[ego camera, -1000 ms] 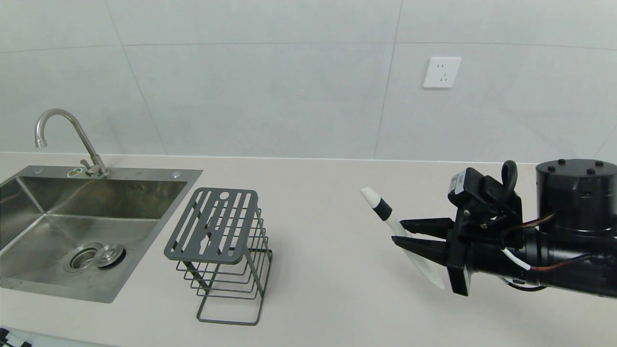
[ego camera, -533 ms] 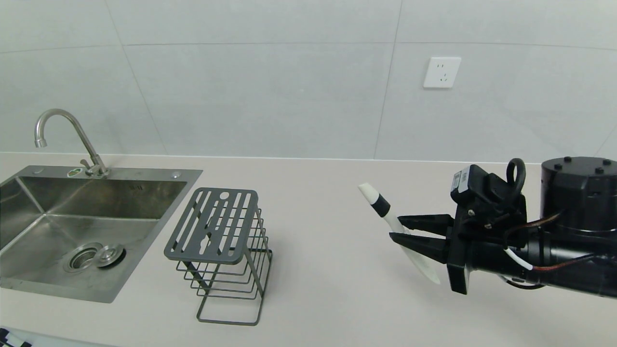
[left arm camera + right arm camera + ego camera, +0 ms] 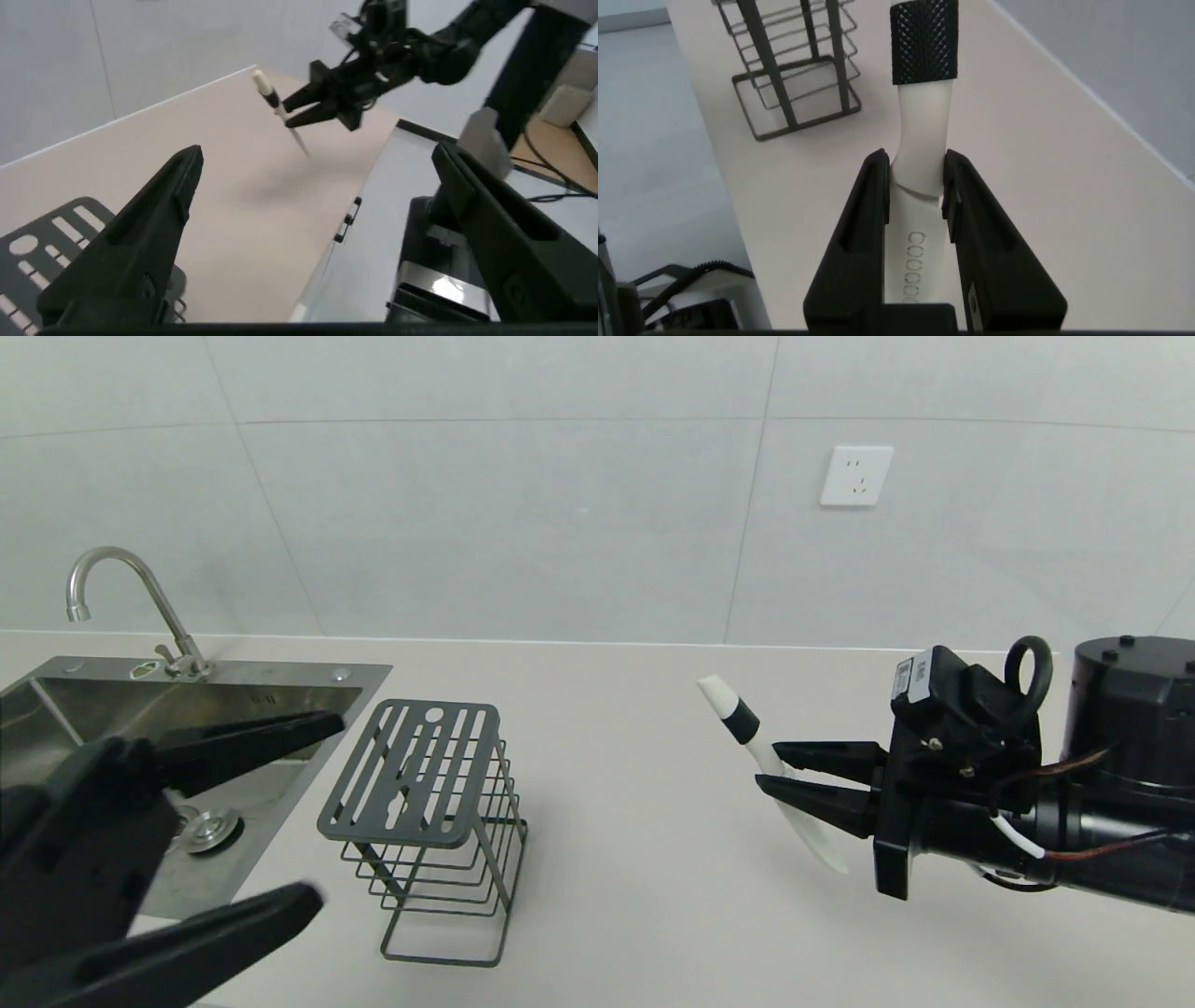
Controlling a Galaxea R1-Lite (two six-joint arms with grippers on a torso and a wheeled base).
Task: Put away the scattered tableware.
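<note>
A white knife (image 3: 738,719) with a black grip band hangs tilted above the right side of the counter. My right gripper (image 3: 766,765) is shut on it at the base of the handle, with the blade sticking out below. The right wrist view shows the knife (image 3: 924,47) pinched between both fingers of the right gripper (image 3: 915,168). A dark slotted knife rack (image 3: 411,775) stands mid-counter to the left, also seen as rack (image 3: 794,56). My left gripper (image 3: 327,807) hovers open near the sink, holding nothing. From the left gripper (image 3: 316,159) the knife (image 3: 280,107) appears far off.
A steel sink (image 3: 233,681) with a faucet (image 3: 112,588) lies at the left. A wall outlet (image 3: 856,476) sits above the right arm. Bare counter (image 3: 635,821) stretches between the rack and the right gripper.
My left gripper has come into the head view at the lower left, open. The right gripper has lifted the knife slightly higher.
</note>
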